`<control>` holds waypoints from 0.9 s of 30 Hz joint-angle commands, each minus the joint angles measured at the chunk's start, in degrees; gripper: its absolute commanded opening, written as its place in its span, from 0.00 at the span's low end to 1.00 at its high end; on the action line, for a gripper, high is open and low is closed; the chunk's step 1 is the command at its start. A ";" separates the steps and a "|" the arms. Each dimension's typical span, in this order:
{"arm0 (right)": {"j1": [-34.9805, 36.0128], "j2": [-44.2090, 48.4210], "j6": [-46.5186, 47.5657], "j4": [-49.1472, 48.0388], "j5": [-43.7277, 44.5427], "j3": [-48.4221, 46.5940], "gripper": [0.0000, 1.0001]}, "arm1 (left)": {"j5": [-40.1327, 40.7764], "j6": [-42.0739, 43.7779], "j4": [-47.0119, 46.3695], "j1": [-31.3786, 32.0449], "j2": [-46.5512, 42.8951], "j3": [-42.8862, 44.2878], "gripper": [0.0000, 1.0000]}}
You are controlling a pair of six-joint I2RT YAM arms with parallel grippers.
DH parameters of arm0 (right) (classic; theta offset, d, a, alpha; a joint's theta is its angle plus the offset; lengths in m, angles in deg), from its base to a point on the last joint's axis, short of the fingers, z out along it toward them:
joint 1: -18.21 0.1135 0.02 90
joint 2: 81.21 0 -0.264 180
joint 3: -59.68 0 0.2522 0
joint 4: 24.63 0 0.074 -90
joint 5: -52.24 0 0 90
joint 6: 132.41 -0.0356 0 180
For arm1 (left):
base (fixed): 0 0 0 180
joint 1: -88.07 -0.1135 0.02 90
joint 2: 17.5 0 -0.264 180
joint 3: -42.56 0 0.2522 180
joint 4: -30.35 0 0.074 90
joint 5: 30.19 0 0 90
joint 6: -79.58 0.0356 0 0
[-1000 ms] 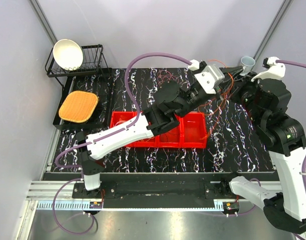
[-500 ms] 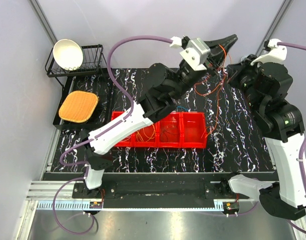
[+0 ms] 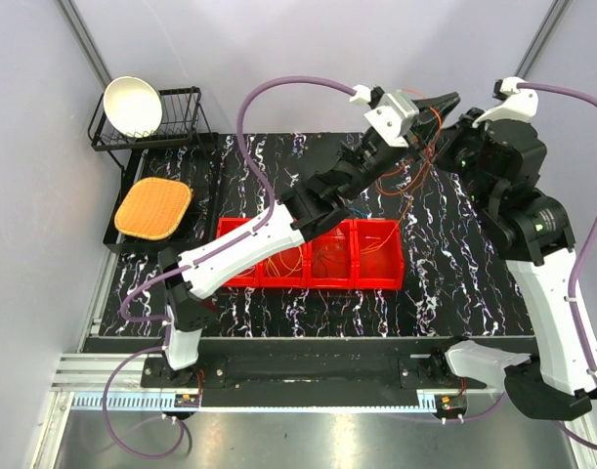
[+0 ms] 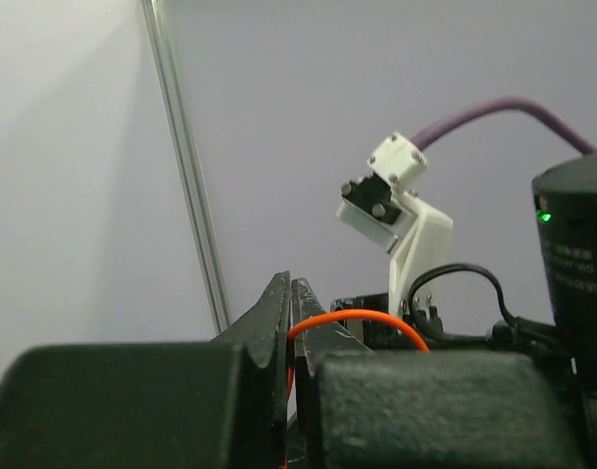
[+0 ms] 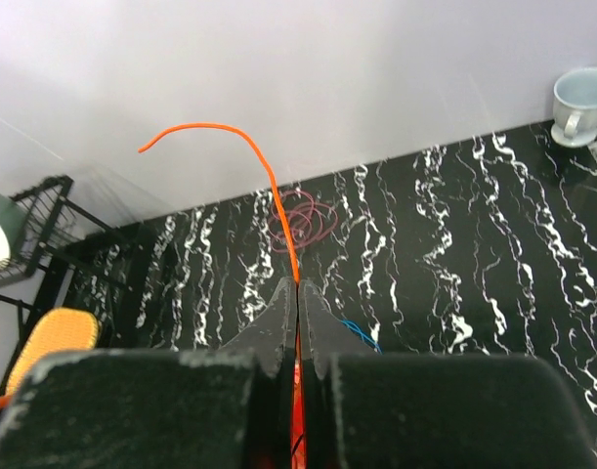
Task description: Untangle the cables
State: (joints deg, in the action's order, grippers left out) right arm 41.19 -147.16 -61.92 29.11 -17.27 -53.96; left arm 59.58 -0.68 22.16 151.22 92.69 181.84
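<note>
My left gripper (image 3: 447, 100) is raised above the table's far right and is shut on a thin orange cable (image 4: 362, 319); its closed tips show in the left wrist view (image 4: 290, 289). My right gripper (image 5: 298, 289) is shut on an orange cable (image 5: 272, 191) whose free end curves up and to the left. In the top view the right gripper (image 3: 454, 147) sits just below the left one. Orange and red cables (image 3: 407, 183) hang tangled between them down to the table. A brown coil (image 5: 303, 217) and a blue cable (image 5: 360, 334) lie on the table.
A red four-part bin (image 3: 381, 281) at mid-table holds more orange cable (image 3: 278, 264). A black dish rack (image 3: 186, 117) with a white bowl (image 3: 132, 106) and an orange pad (image 3: 153, 208) stand at the far left. A mug (image 5: 581, 100) stands at the far right corner.
My left gripper stayed high up and shifted a little. My right wrist shifted left and up toward it.
</note>
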 commanded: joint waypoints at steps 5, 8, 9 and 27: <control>0.13 -0.14 -0.62 -3.86 1.39 6.00 0.00 | 2.07 -4.99 -10.29 -2.60 -6.91 -14.40 0.00; 0.13 0.21 -1.67 -4.04 1.66 9.16 0.00 | 4.44 -5.25 -13.28 -2.69 -8.85 -21.87 0.00; 0.05 0.39 -2.02 -4.30 1.40 10.13 0.00 | 5.49 -5.43 -14.94 -2.77 -9.72 -25.63 0.00; -1.54 0.30 -8.62 -11.94 -12.48 30.87 0.00 | 15.96 -13.78 -17.86 -2.95 -13.07 -45.62 0.00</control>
State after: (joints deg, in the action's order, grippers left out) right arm 40.53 -146.64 -69.24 23.91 -24.59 -24.80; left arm 71.25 -11.70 8.43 148.34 83.09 136.85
